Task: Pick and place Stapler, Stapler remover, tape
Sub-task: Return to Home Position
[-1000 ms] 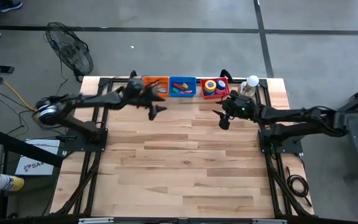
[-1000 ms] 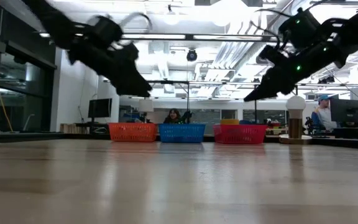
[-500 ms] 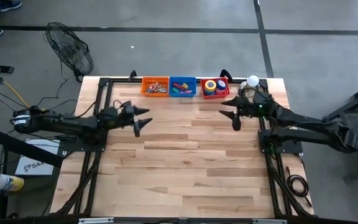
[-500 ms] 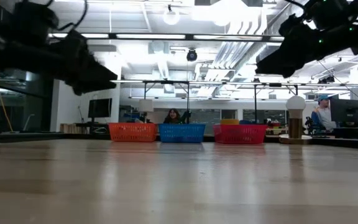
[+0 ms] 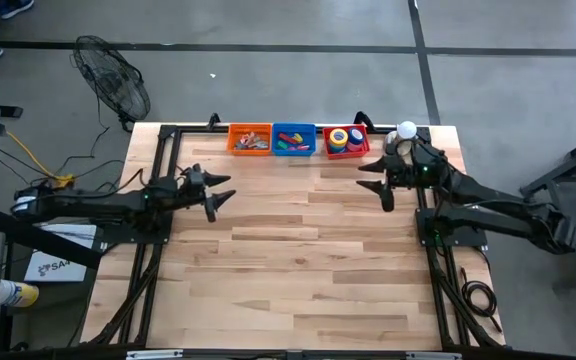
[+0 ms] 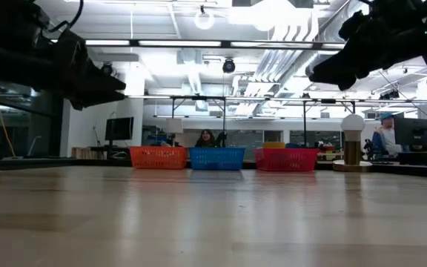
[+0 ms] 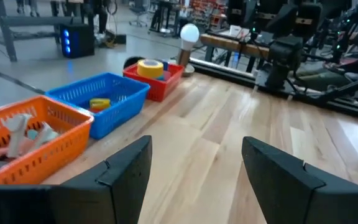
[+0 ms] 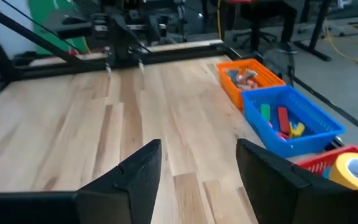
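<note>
Three baskets stand in a row at the table's far edge. The red basket (image 5: 346,140) holds tape rolls (image 5: 339,136), with a yellow roll (image 7: 150,67) on top. The blue basket (image 5: 293,138) holds small green, red and yellow pieces (image 8: 280,120). The orange basket (image 5: 250,138) holds pale and orange pieces (image 7: 27,132). Which of these are staplers and which stapler removers, I cannot tell. My left gripper (image 5: 220,195) hangs open and level over the table's left side, clear of the baskets. My right gripper (image 5: 376,182) hangs open near the red basket, on its near side.
A white ball on a metal base (image 5: 406,130) stands at the far right corner, next to the red basket. Black frame rails (image 5: 164,160) run along the table's left, right and far edges. Bare wooden tabletop (image 5: 298,260) spreads toward the near edge.
My left gripper has drawn back from the orange basket toward the table's left and near edges, tipping up to level. My right gripper has gone a little toward the right edge, rising and levelling out. Both stay open.
</note>
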